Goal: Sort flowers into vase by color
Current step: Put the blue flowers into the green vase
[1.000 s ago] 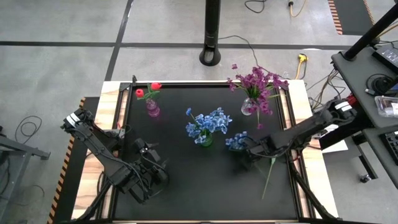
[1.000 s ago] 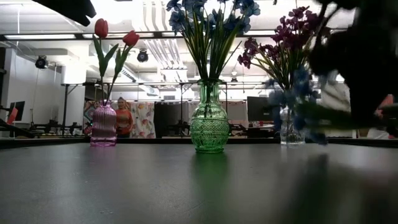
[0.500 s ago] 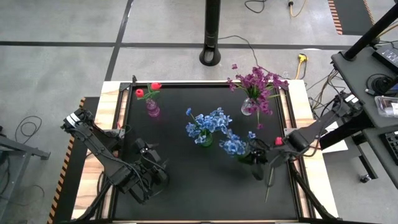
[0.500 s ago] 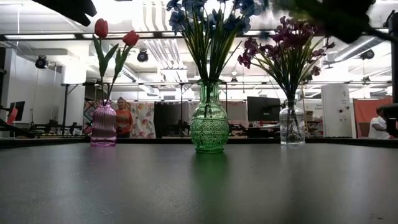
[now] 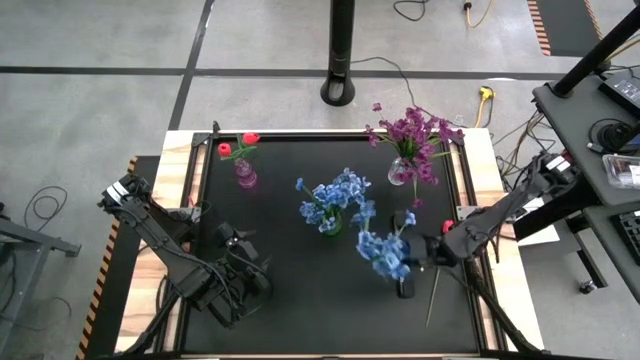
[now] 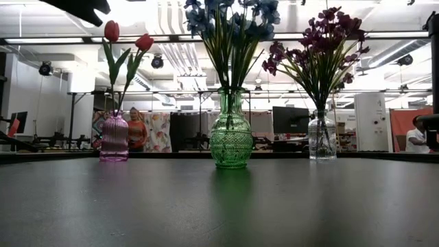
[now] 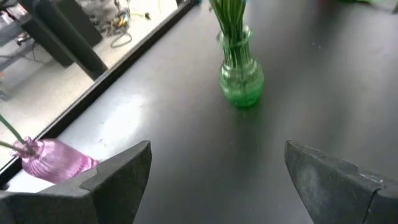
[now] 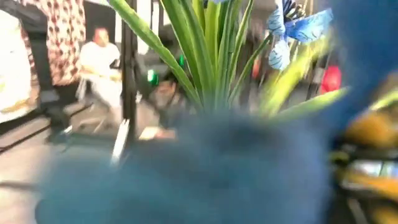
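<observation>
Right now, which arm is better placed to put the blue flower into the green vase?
The right. Its end effector holds the blue flower beside the green vase; the left end effector waits open and empty.

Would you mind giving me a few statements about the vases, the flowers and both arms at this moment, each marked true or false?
1. The right gripper holds a blue flower above the table. True.
2. The pink vase holds purple sprays. False: it holds red tulips.
3. The green vase stands between the pink and clear vases in the low view. True.
4. The left gripper grips the green vase. False: it is open, apart from the vase.
</observation>
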Controlling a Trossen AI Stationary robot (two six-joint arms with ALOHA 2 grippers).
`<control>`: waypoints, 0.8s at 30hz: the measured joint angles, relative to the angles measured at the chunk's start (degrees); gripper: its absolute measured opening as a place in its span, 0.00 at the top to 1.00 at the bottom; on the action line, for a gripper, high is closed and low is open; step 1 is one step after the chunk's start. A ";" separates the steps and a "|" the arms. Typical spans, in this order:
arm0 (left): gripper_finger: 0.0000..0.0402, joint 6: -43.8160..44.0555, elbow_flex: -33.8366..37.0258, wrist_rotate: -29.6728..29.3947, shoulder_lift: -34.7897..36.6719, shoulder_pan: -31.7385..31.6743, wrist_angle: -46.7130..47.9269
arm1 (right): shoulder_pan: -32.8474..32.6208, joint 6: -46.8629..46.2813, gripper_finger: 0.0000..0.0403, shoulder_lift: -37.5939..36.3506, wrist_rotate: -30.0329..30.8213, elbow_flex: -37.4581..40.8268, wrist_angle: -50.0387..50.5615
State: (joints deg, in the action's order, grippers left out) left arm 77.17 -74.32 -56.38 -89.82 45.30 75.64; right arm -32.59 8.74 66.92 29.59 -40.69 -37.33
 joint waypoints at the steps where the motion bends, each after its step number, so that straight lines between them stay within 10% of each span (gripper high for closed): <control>1: 0.13 0.00 0.00 -0.67 0.00 -0.01 -0.27 | 0.22 3.65 0.94 1.24 -0.05 0.46 -4.84; 10: 0.13 -7.36 0.00 -6.10 0.00 -0.02 -7.09 | 5.97 22.09 0.94 11.90 0.23 1.63 -28.66; 24: 0.13 -8.33 0.00 -6.25 0.00 -0.02 -7.50 | 14.24 21.87 0.94 16.45 0.16 1.63 -30.85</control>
State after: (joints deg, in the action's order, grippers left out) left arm 68.84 -74.32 -62.63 -89.82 45.28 68.14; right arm -18.35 30.61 83.37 29.76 -39.06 -68.18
